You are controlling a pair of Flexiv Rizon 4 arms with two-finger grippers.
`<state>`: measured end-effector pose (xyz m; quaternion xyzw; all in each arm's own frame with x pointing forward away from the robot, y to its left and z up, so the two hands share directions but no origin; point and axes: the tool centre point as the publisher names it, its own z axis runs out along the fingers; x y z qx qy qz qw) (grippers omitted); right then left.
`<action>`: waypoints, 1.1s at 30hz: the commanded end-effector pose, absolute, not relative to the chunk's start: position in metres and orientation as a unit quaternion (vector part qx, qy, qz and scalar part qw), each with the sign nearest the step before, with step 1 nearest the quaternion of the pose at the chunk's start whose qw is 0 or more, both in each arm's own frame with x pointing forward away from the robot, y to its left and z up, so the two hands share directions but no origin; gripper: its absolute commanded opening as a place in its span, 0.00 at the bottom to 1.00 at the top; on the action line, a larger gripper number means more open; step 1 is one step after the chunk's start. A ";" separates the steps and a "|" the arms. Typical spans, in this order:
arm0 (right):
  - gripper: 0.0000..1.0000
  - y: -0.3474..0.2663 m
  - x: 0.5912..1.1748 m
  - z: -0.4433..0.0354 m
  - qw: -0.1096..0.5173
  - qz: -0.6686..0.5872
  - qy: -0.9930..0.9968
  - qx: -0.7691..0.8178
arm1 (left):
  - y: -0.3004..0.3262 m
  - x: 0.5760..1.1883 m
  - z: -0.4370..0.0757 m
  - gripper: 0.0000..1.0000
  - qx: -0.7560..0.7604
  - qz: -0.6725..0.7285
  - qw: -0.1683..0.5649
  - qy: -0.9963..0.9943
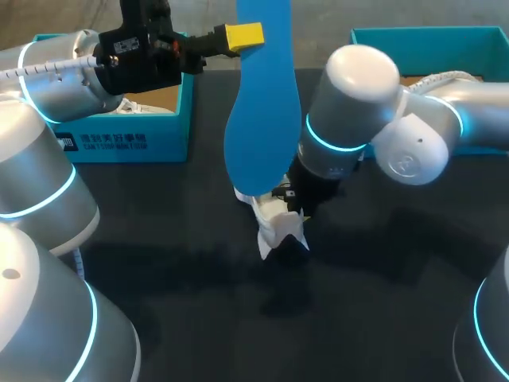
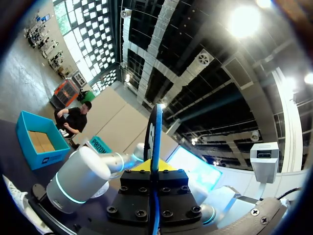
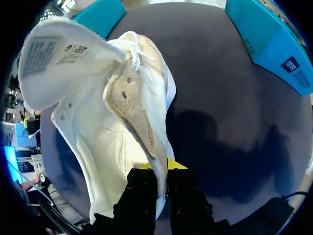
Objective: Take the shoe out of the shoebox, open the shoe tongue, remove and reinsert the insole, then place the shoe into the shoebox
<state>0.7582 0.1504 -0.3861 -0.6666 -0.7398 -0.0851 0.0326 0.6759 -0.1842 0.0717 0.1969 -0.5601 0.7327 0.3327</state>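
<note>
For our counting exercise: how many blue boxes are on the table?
2. One blue box sits at the far left; the other box at the far right, partly hidden.

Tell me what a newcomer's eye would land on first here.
The blue insole stands out first, held upright over mid-table by the left gripper. Just below it is the white shoe, its tongue flapped open, pinched at its side by the right gripper.

Robotics lab, grey left arm (image 1: 56, 83), right arm (image 1: 358, 87) with glowing rings, dark table (image 1: 199, 318), teal shoebox (image 1: 151, 131)
</note>
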 end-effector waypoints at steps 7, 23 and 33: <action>0.00 0.155 0.749 -0.386 0.021 -0.083 -0.723 -0.685 | -0.186 0.677 0.071 0.00 0.196 0.734 0.333 -0.559; 1.00 0.153 0.739 -0.345 0.018 -0.119 -0.717 -0.686 | -0.186 0.677 0.071 0.00 0.196 0.734 0.333 -0.559; 1.00 0.149 0.744 -0.324 0.018 -0.164 -0.726 -0.667 | -0.186 0.677 0.071 0.00 0.196 0.734 0.333 -0.559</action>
